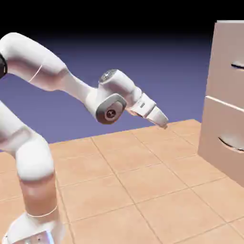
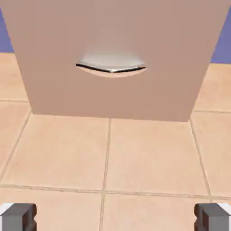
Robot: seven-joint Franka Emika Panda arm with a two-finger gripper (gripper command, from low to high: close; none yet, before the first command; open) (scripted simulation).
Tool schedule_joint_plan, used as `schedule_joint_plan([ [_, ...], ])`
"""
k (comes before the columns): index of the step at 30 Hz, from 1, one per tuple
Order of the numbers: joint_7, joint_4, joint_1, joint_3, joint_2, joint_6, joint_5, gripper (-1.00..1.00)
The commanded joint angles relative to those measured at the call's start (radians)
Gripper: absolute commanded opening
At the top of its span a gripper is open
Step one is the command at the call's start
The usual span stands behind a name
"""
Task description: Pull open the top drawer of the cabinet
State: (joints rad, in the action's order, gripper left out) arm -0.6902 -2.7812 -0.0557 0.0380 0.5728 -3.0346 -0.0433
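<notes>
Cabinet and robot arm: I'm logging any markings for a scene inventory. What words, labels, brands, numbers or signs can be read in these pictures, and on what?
None: no readable text in either view.
The cabinet and its drawer fronts are plain, with only curved grey handles.
The arm, gripper and tiled table carry no lettering.

Beige-pink cabinet [image 1: 224, 95], grey handle [image 2: 110, 68], terracotta-tiled table [image 1: 143, 181].

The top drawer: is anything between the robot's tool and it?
Nothing visible. The open tool hangs in the air, apart from the cabinet, with only bare floor below the gap. The top drawer sits higher, its handle untouched.
</notes>
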Motion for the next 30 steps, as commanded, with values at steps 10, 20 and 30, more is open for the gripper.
schedule_joint_plan([
  [10,0.422,0.238,-0.362,0.316,0.024,0.02,-0.359,0.0],
  [20,0.843,0.477,-0.725,0.631,0.047,0.039,-0.718,0.0],
  [30,1.265,0.715,-1.087,0.947,0.071,0.059,-1.078,0.0],
])
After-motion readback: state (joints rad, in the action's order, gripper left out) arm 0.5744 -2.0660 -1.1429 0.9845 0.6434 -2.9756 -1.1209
